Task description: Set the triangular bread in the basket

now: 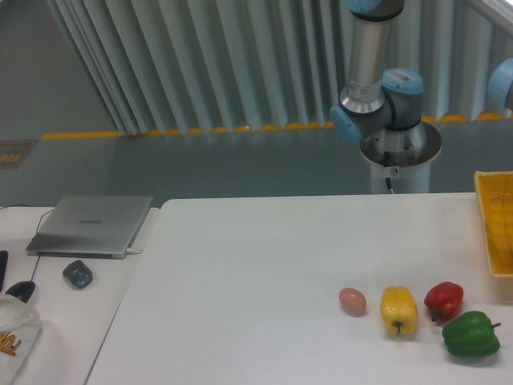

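Note:
The yellow lattice basket (495, 223) stands at the right edge of the white table, partly cut off by the frame. The triangular bread is not in view. The gripper is out of view; only the arm's base and lower joints (383, 104) show behind the table's far edge.
A small brown egg (352, 301), a yellow pepper (398, 310), a red pepper (443, 300) and a green pepper (470, 334) lie in a row at the front right. A closed laptop (90, 224), a dark mouse (78, 274) and a white bag (16, 335) sit at the left.

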You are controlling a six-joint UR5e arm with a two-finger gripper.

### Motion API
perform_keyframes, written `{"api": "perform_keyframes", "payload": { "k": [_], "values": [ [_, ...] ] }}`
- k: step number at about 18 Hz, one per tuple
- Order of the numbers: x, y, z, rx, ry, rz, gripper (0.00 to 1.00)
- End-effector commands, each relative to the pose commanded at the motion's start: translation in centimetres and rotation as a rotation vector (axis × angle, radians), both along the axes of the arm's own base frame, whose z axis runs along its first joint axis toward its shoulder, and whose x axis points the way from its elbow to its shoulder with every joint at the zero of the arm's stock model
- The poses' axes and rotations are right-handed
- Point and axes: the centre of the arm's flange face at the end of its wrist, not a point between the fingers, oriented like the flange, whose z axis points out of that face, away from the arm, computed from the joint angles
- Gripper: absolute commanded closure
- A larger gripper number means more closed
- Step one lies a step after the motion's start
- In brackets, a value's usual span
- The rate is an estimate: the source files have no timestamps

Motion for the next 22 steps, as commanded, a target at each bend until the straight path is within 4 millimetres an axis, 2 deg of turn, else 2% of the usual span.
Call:
{"api": "perform_keyframes", "payload": {
  "k": [1, 2, 3, 7, 11, 14, 15, 19, 20, 22],
  "values": [
    [-0.3, -0.2, 0.0, 0.005, 0.009, 0.001, 0.59],
    [-0.4, 0.0, -0.4, 0.006, 0.006, 0.000, 0.12],
    [-0.4, 0.1, -0.6, 0.009, 0.003, 0.009, 0.00],
    [-0.3, 0.2, 0.0, 0.021, 0.020, 0.052, 0.00],
    [0.0, 1.1, 0.4, 0.120, -0.009, 0.060, 0.00],
    [0.4, 1.6, 1.1, 0.132, 0.005, 0.094, 0.00],
    [0.7, 2.1, 1.4, 0.140, 0.015, 0.143, 0.00],
    [4.0, 6.3, 2.3, 0.159, 0.035, 0.197, 0.00],
    [5.3, 8.0, 2.7, 0.168, 0.045, 0.221, 0.00],
    [6.6, 9.7, 3.1, 0.178, 0.053, 0.247, 0.00]
  ]
}}
